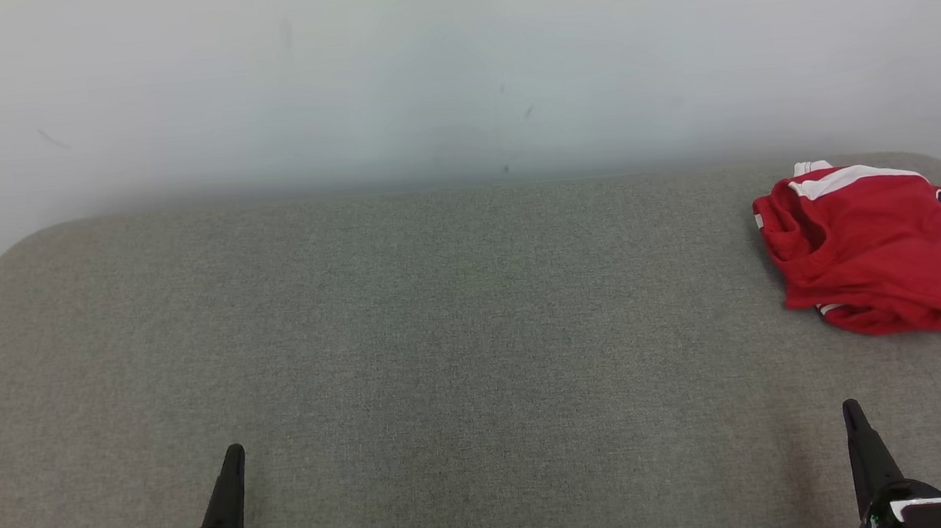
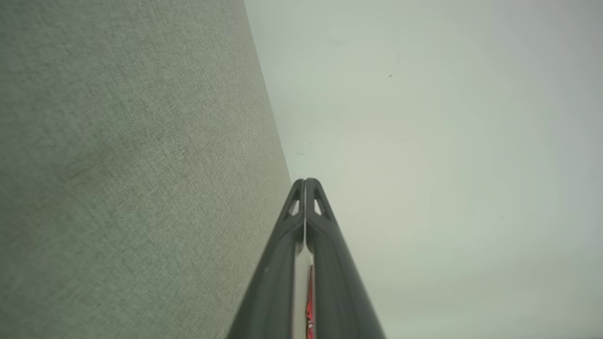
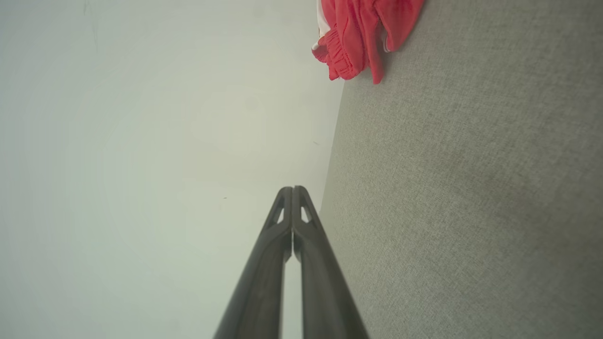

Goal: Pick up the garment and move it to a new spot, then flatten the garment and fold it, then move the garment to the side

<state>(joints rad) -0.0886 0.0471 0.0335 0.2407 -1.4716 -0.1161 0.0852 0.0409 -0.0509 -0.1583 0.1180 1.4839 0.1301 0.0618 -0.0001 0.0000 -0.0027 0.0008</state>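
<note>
My left hand [image 1: 234,461] and right hand [image 1: 853,418] are clenched, empty. The crumpled red fabric garment [image 1: 868,261] looks soft and light; I'd pinch its bunched edge.

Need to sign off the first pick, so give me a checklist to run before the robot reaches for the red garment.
1. Garment found: ok. The red garment lies bunched at the far right of the table.
2. Claws free: ok. The left claw and right claw hold nothing.
3. Nearer claw ready to grasp: not ok. The right claw is shut.
4. Path from right claw to garment: ok. Nothing stands between them.
5. Garment wholly on the table: cannot tell. The head view's right edge cuts it off.
</note>
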